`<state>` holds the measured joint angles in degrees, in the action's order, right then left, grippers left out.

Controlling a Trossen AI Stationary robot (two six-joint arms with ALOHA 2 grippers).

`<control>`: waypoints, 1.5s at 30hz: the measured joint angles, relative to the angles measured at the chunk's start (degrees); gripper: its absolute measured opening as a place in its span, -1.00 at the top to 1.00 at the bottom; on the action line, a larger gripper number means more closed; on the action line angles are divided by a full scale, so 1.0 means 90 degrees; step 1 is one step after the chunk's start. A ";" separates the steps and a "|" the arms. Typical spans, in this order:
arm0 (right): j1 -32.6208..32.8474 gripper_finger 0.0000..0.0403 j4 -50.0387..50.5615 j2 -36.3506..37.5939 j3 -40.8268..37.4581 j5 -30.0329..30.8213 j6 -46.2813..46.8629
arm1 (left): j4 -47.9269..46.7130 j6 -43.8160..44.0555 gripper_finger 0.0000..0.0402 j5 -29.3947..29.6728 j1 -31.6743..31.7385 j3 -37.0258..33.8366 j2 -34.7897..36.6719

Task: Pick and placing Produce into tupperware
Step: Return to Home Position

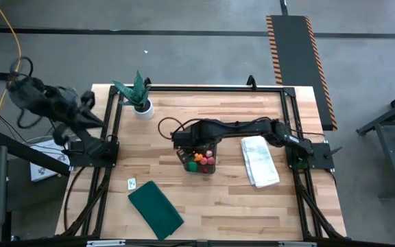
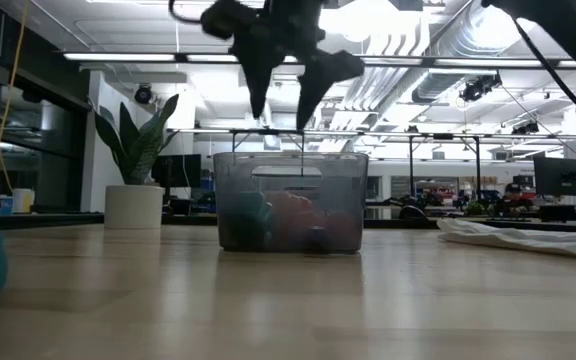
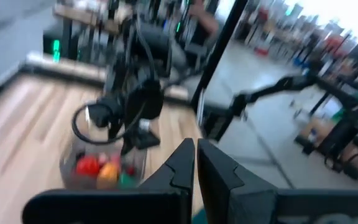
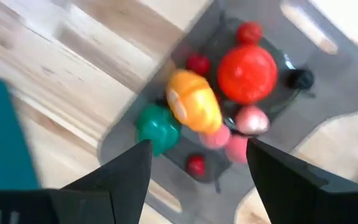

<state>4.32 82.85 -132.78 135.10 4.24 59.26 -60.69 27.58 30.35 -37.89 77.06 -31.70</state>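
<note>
The clear grey tupperware [image 1: 184, 162] stands on its base at the table's middle. In it lies the produce: a red ball [image 4: 247, 71], an orange piece [image 4: 194, 102], a green one [image 4: 157, 127], pink pieces [image 4: 252, 119], small red berries [image 4: 197, 63] and a dark berry [image 4: 301, 78]. My right gripper [image 2: 280, 118] hangs open just above the tupperware's [image 2: 290, 170] rim, fingers pointing down, with nothing between them. My left gripper [image 3: 196, 149] is shut and empty, raised high at the table's left edge [image 1: 88, 106].
A potted spiky plant [image 1: 139, 96] stands at the far left of the table. A folded white cloth [image 1: 259, 161] lies right of the tupperware, a dark green cloth [image 1: 155, 209] near the front edge, and a small card [image 1: 132, 183] beside it.
</note>
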 joint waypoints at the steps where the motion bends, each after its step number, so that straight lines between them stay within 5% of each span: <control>1: -0.0002 -0.25 -0.0179 0.0193 -0.0193 0.0026 -0.0005 | 0.0136 -0.0179 0.95 0.0036 -0.0002 0.0002 0.0141; 10: 0.0041 -0.17 -0.0736 0.1178 -0.0312 0.0161 -0.0606 | 0.0967 -0.1926 0.95 0.0113 -0.0002 0.0007 0.0980; 25: 0.0243 0.90 -0.1736 0.2068 -0.0307 -0.0166 -0.1640 | 0.1584 -0.3435 0.95 0.0660 -0.0004 0.0002 0.1079; 33: 0.0243 0.99 -0.1726 0.2167 -0.0310 -0.0212 -0.1841 | 0.1623 -0.3544 0.95 0.0983 -0.0002 0.0200 0.1360; 39: 0.0243 1.00 -0.1692 0.2167 -0.0310 -0.0308 -0.1972 | 0.1631 -0.3599 0.95 0.0402 -0.0005 0.0327 0.1634; 45: 0.0243 1.00 -0.1495 0.2165 -0.0310 -0.0307 -0.1972 | 0.1981 -0.3852 0.95 -0.1200 -0.0045 0.0301 0.1838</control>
<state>6.50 69.40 -113.30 132.31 1.48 41.52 -42.86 -7.09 19.55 -38.30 79.77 -15.16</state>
